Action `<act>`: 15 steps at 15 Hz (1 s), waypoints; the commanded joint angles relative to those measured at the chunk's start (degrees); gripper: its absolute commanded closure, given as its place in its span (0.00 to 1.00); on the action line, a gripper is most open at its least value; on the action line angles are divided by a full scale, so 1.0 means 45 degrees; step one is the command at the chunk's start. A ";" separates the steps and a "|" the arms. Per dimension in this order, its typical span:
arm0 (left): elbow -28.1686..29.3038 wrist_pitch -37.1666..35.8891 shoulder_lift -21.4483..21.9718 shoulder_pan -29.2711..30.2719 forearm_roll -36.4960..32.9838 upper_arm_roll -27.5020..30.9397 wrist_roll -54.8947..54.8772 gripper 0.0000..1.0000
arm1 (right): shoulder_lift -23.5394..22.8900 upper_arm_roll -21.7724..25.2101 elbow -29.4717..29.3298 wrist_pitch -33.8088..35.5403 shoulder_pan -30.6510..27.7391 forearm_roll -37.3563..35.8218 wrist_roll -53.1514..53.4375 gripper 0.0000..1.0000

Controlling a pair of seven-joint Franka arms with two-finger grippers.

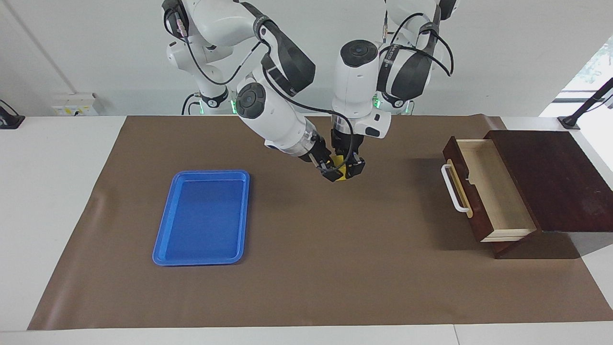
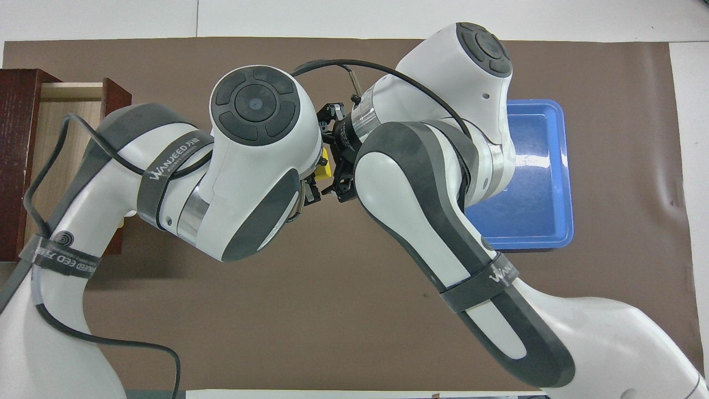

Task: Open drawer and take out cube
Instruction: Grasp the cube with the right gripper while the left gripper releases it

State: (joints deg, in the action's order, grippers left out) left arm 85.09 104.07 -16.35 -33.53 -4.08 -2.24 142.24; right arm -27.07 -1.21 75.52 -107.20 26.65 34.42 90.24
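At the centre of the facing view, the left gripper [image 1: 348, 168] pinches the small bright yellow cube [image 1: 341, 176] above the brown mat [image 1: 306, 268]. The right gripper [image 1: 331, 171] is around the same cube; whether it already grips, I cannot tell. At the frame's right, the dark brown wooden drawer [image 1: 471, 184] stands open. The flat blue plastic tray [image 1: 163, 247] lies lower left.
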 commanded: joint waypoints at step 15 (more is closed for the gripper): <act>-0.0238 -0.0469 0.0020 0.0184 -0.0168 0.0146 -0.1274 0.00 | -0.0156 0.0093 -0.0082 -0.0143 0.0093 -0.0188 -0.0112 1.00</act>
State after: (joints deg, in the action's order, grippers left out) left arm 84.97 103.78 -16.39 -33.45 -4.18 -2.07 139.41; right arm -27.28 -0.91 75.41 -107.88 26.71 34.32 90.24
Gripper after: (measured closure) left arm 0.269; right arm 0.432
